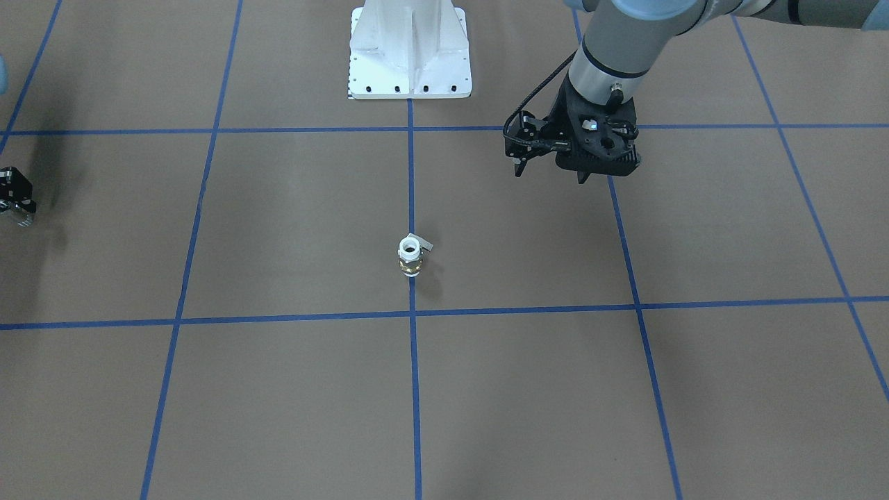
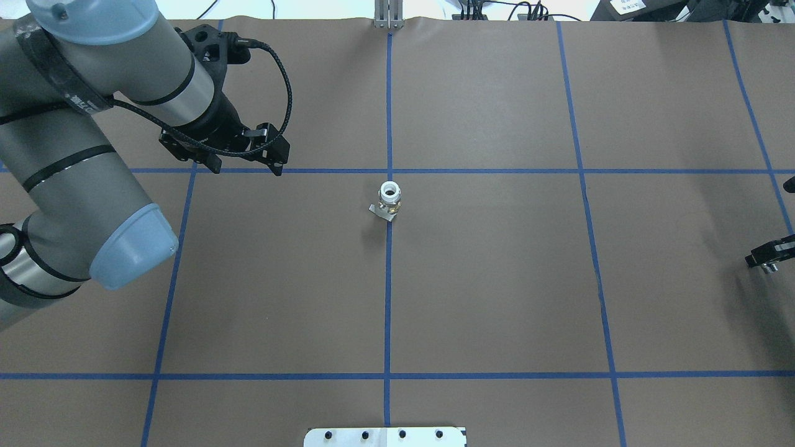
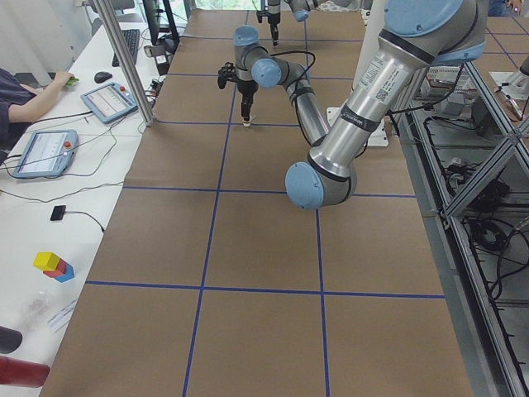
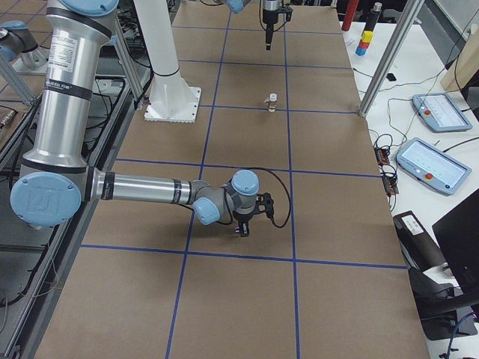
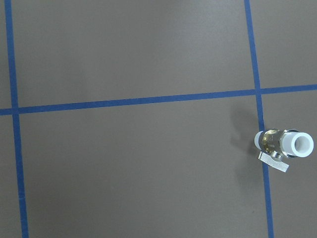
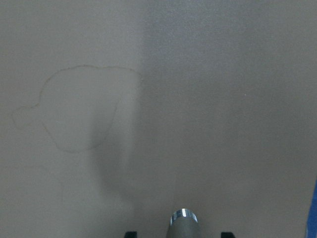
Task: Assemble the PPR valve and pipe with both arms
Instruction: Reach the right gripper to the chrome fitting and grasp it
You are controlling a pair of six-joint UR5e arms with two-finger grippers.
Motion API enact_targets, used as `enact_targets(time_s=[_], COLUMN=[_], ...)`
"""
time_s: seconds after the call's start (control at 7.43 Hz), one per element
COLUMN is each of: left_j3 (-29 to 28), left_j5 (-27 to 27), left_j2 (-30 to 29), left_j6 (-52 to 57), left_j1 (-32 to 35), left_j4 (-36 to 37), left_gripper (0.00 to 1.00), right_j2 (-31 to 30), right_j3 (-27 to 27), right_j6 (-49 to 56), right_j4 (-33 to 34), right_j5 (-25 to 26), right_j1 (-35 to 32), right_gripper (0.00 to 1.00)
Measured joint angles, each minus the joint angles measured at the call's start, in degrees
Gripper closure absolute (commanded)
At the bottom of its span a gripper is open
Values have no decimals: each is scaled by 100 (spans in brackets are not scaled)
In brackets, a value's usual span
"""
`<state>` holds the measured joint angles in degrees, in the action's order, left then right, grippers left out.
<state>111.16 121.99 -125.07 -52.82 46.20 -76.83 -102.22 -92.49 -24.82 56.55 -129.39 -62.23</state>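
- Left arm [image 2: 93,81] is hovering near the upright PPR valve [image 2: 389,200], jaws open.
- Right arm [image 4: 135,187], well apart, is closing its jaws around the pipe [image 6: 183,223].
- Next, probably: left jaws clamping the valve.

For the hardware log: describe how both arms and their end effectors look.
Both the left arm and right arm are round silver-grey tubes with light-blue joint caps, black seam rings and small printed lettering. The left end effector and right end effector are black and angular. A black cable loops to each wrist.
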Motion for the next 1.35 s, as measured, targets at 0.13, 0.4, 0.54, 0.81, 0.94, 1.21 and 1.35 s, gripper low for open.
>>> enact_targets(time_s=[0.13,0.4,0.54,0.81,0.94,1.21,1.35], left_j3=[-14,-25,-28,-32,-33,-33,-36], left_j5=[0,0,0,0,0,0,0], left_j2=[0,0,0,0,0,0,0], left_j6=[2,8,8,3,3,6,5], left_j1=[-3,-6,-9,-10,-11,-14,-15], left_j4=[-4,-7,-5,-5,-4,-3,-1], left_gripper=[0,0,0,0,0,0,0], right_j2=[0,6,7,9,8,1,1], right_j3=[17,30,34,38,38,38,38], right_j6=[2,3,3,3,3,3,3], right_j4=[-1,2,2,1,1,-1,-3], right_j5=[6,6,8,15,18,19,19], right_j1=[4,9,9,9,9,8,5], right_gripper=[38,52,52,52,56,71,90])
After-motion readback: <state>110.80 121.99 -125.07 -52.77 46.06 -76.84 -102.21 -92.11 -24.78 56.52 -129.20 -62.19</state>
